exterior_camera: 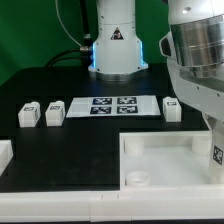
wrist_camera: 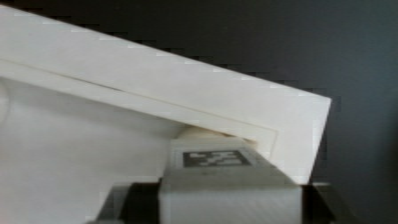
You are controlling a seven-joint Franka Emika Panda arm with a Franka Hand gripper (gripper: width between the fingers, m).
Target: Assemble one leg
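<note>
The gripper (wrist_camera: 215,190) is clamped on the leg (wrist_camera: 217,158), whose tip sits at the tray (wrist_camera: 143,90) corner directly ahead. If it is tilted or off the hole, I'd expect jamming or slipping.

Green backdrop (exterior_camera: 35,35) behind black table (exterior_camera: 60,150); even light.
</note>
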